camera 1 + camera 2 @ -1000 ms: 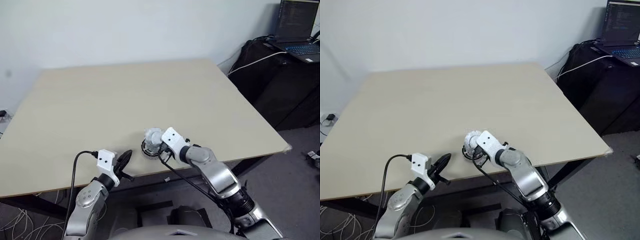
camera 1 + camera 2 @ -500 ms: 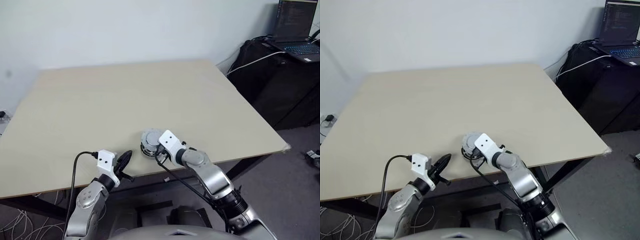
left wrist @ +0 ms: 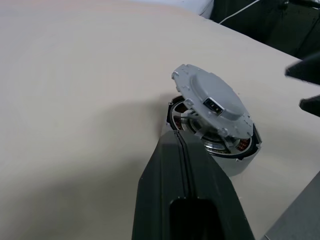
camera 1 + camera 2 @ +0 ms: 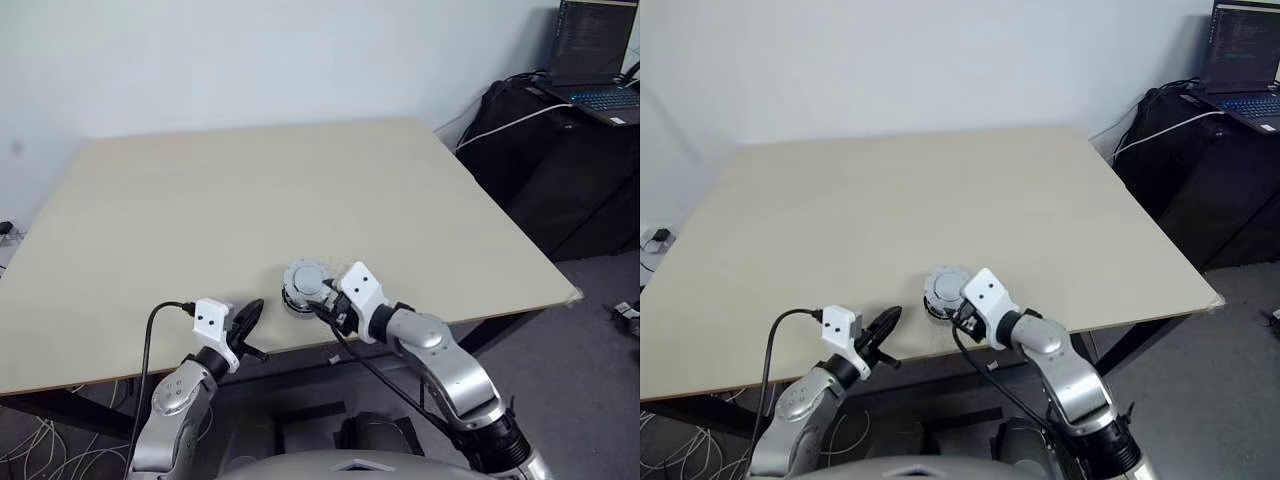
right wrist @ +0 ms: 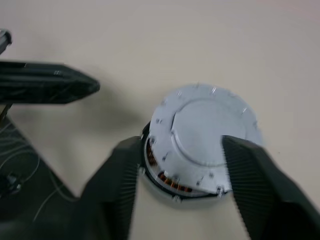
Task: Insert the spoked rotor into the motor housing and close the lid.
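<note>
The lid (image 3: 212,102) rests tilted on the motor housing (image 3: 235,155), low centre of the head views on the table (image 4: 250,200). The right hand (image 5: 180,155), spread, should press it level; the left hand (image 4: 250,318) sits pressed together.

No lettering, label, brand mark, number or sign can be read anywhere. The laptop (image 4: 590,55) standing well beyond the right end effector (image 5: 181,165) shows lines of light text on a dark screen, too small to make out. The lid (image 3: 212,100), lying between that end effector's two fingers, bears a small dark rectangular mark on its grey face, but no characters can be told on it. The white blocks behind both end effectors carry dark dots and no writing.
</note>
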